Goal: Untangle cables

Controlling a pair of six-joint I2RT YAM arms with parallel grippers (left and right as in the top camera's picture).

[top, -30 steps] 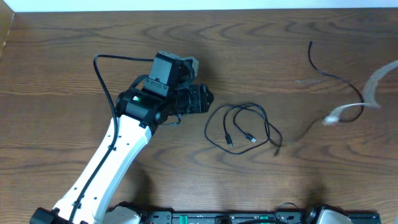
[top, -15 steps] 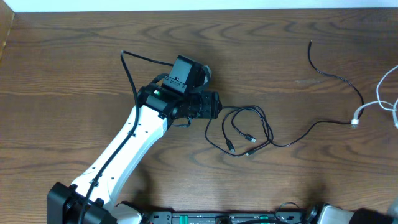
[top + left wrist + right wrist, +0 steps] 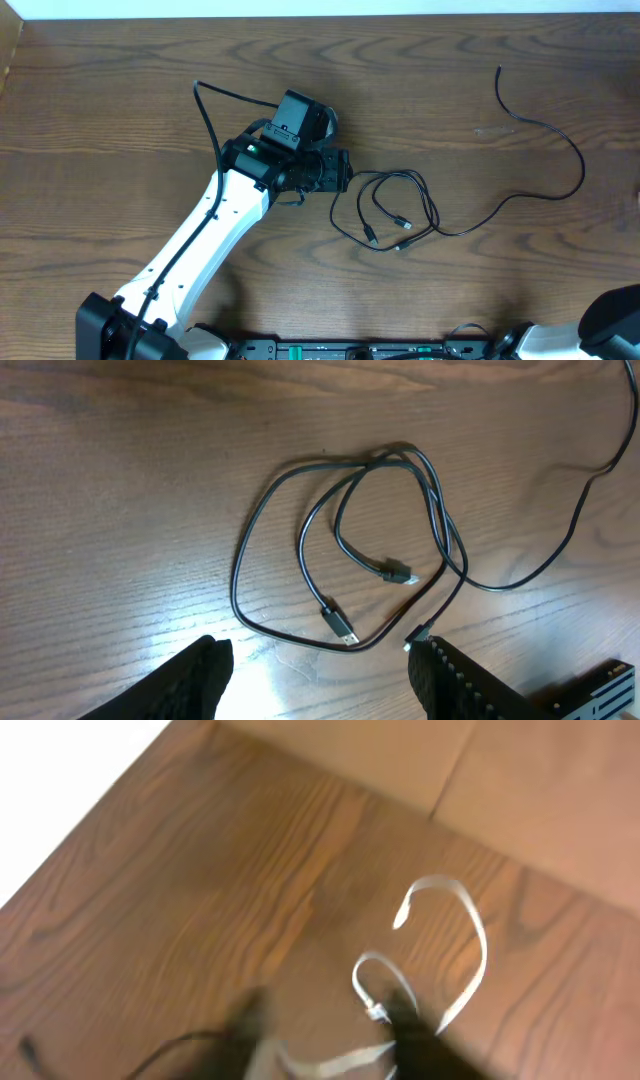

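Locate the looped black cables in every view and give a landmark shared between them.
Overhead: looped black cables at centre, just right of the left claw.
Left wrist: mid-frame, above the fingers.
Right wrist: not in it; only a blurred white cable.
Shared landmark: the long black tail curving right, in overhead and left wrist.

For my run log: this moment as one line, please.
left fingers: open, near black cables | right fingers: blurred, by white cable

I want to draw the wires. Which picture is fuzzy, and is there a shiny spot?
Right wrist view: fuzzy all over, the white cable smeared. Left wrist view: sharp black cables, with a bright glare patch on the table near the bottom. Overhead view: clear and evenly lit.
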